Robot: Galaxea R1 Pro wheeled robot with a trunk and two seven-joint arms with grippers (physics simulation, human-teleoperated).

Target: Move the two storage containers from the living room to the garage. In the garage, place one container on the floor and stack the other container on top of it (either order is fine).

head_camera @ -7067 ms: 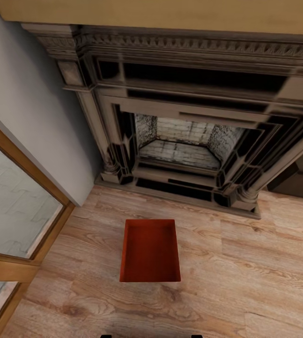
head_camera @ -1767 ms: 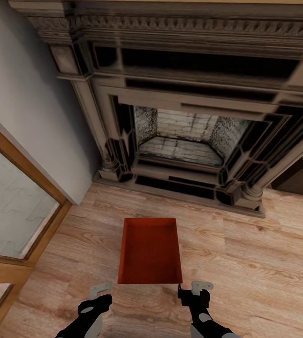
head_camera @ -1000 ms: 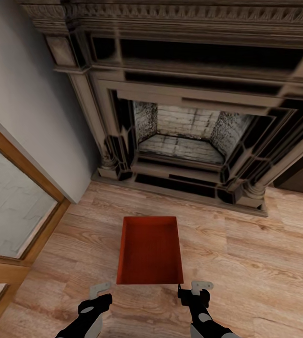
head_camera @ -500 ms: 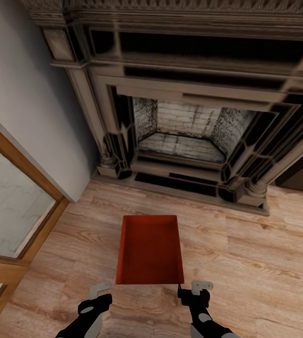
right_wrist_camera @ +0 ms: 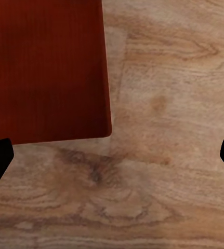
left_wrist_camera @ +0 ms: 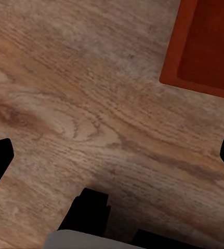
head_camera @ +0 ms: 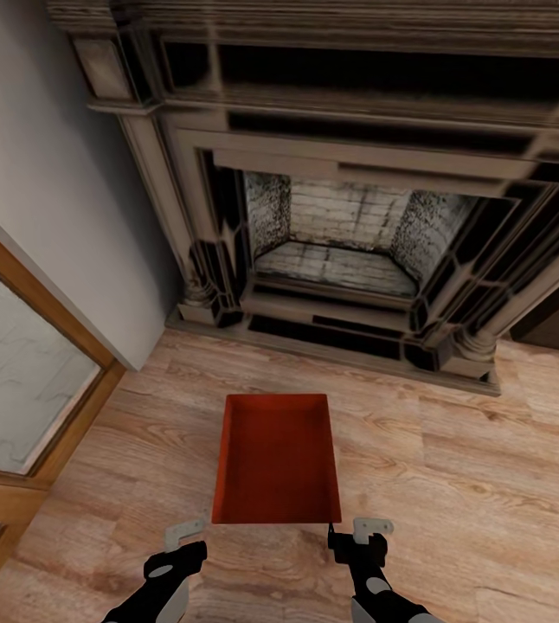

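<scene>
While resting on the light wood-plank floor (head_camera: 452, 484) before the ornate dark fireplace (head_camera: 349, 234), one orange-red rectangular storage container (head_camera: 276, 460); left tool (head_camera: 184, 541) and right tool (head_camera: 359, 535) flank its near corners, both spread wide, empty.

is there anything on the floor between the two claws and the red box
Nothing visible. The orange-red rectangular open box sits alone on the light wood-plank floor, with only bare planks between its near edge and the left claw and right claw, both open.
</scene>
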